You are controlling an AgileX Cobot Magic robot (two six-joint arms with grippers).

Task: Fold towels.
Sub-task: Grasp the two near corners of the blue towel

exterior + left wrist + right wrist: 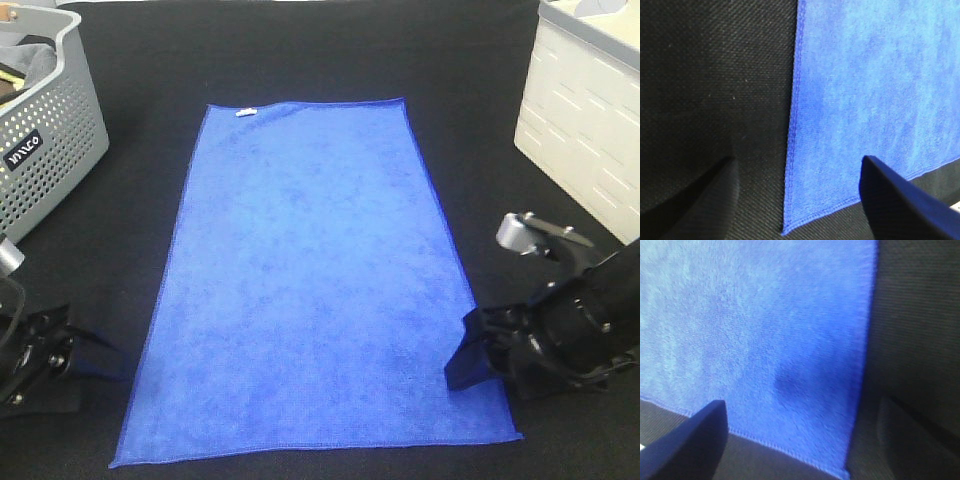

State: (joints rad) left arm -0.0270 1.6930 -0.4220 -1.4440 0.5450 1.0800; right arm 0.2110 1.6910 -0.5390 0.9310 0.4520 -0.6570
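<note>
A blue towel [310, 270] lies flat and unfolded on the black table, with a small white tag [245, 111] at its far edge. My left gripper [100, 357] is open and low beside the towel's near left corner. In the left wrist view [797, 167] that corner of the towel [875, 75] lies between the two fingers. My right gripper [466, 352] is open over the towel's right edge near the near right corner. In the right wrist view [802, 407] the edge and corner of the towel [765, 315] lie between its fingers. Neither holds anything.
A grey perforated basket [45, 130] holding cloth stands at the back left. A white slotted basket [585, 110] stands at the back right. Black table cloth [130, 200] surrounds the towel.
</note>
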